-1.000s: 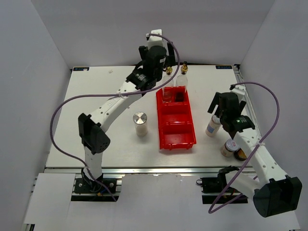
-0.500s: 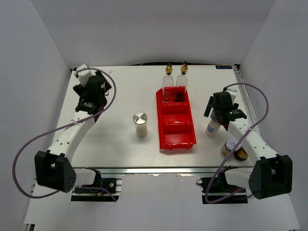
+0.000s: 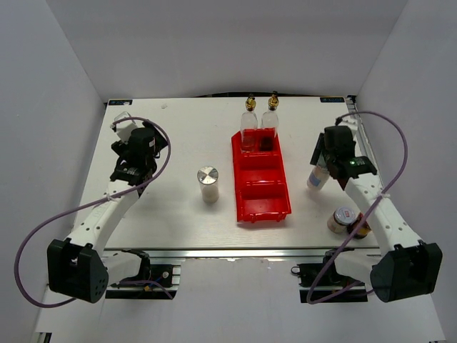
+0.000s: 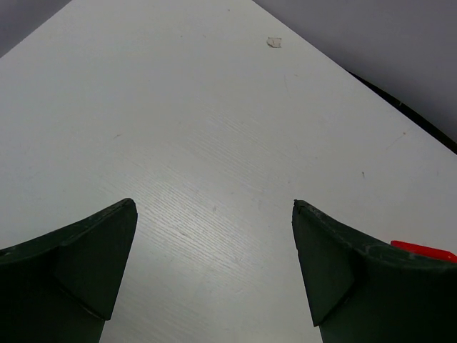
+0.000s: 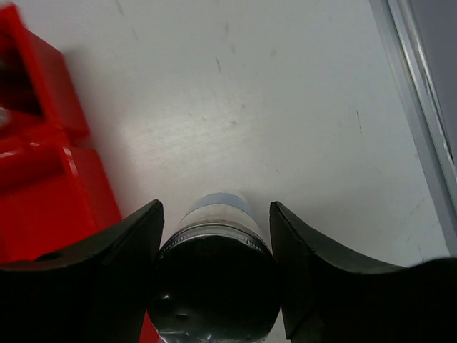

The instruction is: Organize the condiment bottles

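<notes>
Right wrist, right gripper (image 5: 214, 209) clamping bottle (image 5: 214, 275) (tilted), left gripper (image 4: 213, 207) agape

Bright, even light from above floods the white table (image 3: 178, 214); shadows beside the red tray (image 3: 261, 187) are short and soft. In both wrist views the near jaws are dark and sharp, while in the right one the table beyond is blurred.

One jar (image 3: 208, 183) left of tray (image 3: 262, 193); bottles (image 3: 249, 128) apparently inside.

Pale bottle (image 3: 315, 180) now tilted, perhaps lifted
</notes>
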### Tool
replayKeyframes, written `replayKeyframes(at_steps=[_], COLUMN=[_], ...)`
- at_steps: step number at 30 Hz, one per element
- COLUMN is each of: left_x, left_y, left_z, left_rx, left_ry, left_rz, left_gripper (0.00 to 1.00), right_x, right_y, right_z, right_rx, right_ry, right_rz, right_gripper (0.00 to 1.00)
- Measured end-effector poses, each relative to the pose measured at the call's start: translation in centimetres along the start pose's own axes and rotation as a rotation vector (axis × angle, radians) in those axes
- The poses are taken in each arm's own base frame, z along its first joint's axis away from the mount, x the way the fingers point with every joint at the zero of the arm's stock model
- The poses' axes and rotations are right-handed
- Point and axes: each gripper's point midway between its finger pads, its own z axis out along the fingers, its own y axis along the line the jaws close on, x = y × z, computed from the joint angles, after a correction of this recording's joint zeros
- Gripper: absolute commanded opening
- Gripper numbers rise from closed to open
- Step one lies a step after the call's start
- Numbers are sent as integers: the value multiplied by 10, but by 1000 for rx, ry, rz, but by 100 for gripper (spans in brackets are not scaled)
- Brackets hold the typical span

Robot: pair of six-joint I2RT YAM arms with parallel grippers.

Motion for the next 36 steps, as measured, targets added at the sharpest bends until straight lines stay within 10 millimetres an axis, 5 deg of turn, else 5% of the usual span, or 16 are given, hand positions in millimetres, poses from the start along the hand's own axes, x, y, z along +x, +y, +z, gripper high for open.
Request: replayKeyframes(at_steps=[5, 10, 16, 27, 34, 35, 36], left_x=[1, 4, 9, 31, 47, 49, 54], left_y=[-10, -23, -32, -42, -57, -61, -65], left_z=[-5, -9, -12, -22, -34, -37, -41], left_rx=[63, 140, 194, 305, 386, 399, 413], left_ry=[21, 48, 76, 151, 209, 216, 225], left_rz=[-3, 1, 5, 12, 20, 25, 35], left_gripper=[98, 98, 98, 98, 98, 98, 98], right_x=[-77, -98, -59, -19, 13, 16, 19], right_y=[42, 116, 177, 186, 179, 178, 177], right_z=[-45, -79, -55, -9, 12, 15, 18], right_rx=[-189, -413, -512, -462, -426, -419, -413], right_ry=[-202, -282, -169, -71, -13, -7, -1], right_rz=[-34, -152, -283, -325, -327, -329, -331], right_gripper=[4, 4, 3, 9, 37, 44, 63])
